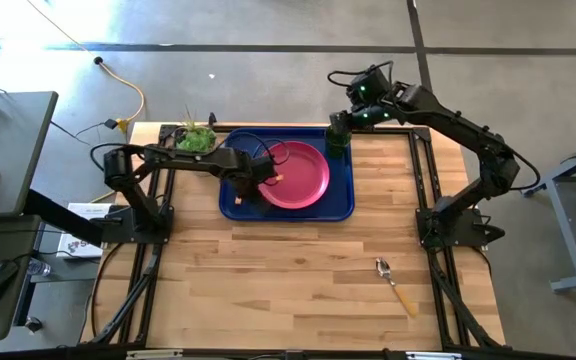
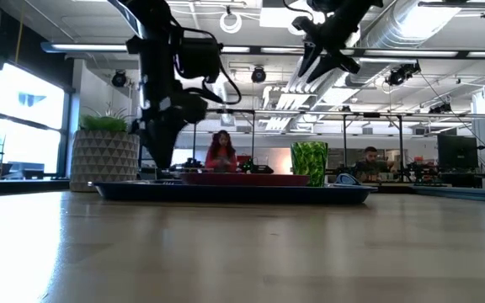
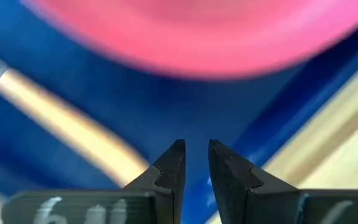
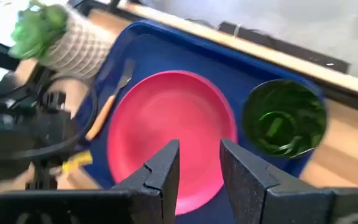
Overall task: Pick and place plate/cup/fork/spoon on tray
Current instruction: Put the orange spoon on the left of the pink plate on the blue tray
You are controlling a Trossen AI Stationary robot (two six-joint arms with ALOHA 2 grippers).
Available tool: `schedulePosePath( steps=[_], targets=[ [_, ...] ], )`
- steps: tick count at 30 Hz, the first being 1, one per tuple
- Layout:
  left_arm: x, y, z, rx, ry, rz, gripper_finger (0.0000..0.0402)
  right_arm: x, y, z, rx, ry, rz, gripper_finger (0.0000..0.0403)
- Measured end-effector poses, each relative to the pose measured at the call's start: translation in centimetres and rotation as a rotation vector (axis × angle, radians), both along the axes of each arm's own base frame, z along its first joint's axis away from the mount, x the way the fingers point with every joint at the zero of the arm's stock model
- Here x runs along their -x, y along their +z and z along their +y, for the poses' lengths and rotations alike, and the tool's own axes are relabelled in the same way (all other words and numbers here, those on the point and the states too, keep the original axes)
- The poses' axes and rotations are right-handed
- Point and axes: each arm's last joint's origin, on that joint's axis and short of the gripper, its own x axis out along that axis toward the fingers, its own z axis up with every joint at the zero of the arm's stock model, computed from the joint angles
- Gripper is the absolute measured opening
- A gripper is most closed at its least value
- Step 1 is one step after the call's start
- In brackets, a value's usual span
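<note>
The dark blue tray lies at the table's far middle. The pink plate lies flat on it, and the green cup stands upright in the tray's far right corner. The fork lies flat on the tray left of the plate, and its orange handle shows beside my left gripper. My left gripper hangs low over the tray's left part, fingers a narrow gap apart and empty. My right gripper hovers above plate and cup, slightly open and empty. The spoon lies on the table at the near right.
A green plant in a pale pot stands just off the tray's far left corner, close to my left arm. Bare wooden table spreads between the tray and the near edge. People sit in the room beyond the table.
</note>
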Motion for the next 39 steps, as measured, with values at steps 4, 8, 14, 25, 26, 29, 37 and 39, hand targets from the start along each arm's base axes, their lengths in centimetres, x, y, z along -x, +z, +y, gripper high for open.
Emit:
schedulePosePath(
  steps=[4,8,14,25,26,29,37,39],
  targets=[
    [0.9,1.4,-0.3,-0.001,-0.015,0.003,0.0058,-0.7,0.3,1.7,-0.050,0.061,-0.029,0.0106],
    [2.0,3.3,-0.5,-0.019,-0.023,-0.032,0.0058,-1.4,0.4,3.8,-0.087,0.116,-0.026,0.0106],
    [3.4,6.5,-0.9,-0.053,-0.007,-0.157,0.0058,-2.5,0.2,7.5,-0.156,0.176,0.014,0.0106],
    [6.4,11.0,-2.2,-0.103,-0.023,-0.347,0.0058,-3.1,-0.6,16.3,-0.286,0.222,0.162,0.0106],
    [6.5,11.2,-2.3,-0.106,-0.024,-0.356,0.0058,-3.0,-0.7,17.1,-0.295,0.220,0.180,0.0106],
    [7.0,11.8,-2.4,-0.123,-0.046,-0.377,0.0058,-2.5,-0.9,19.6,-0.325,0.197,0.227,0.0106],
    [7.2,12.0,-2.4,-0.136,-0.074,-0.385,0.0058,-0.6,-1.2,25.7,-0.369,0.158,0.332,0.0106],
    [7.2,12.0,-2.4,-0.140,-0.084,-0.384,0.0058,0.0,-1.3,27.0,-0.367,0.154,0.346,0.0106]
  ],
)
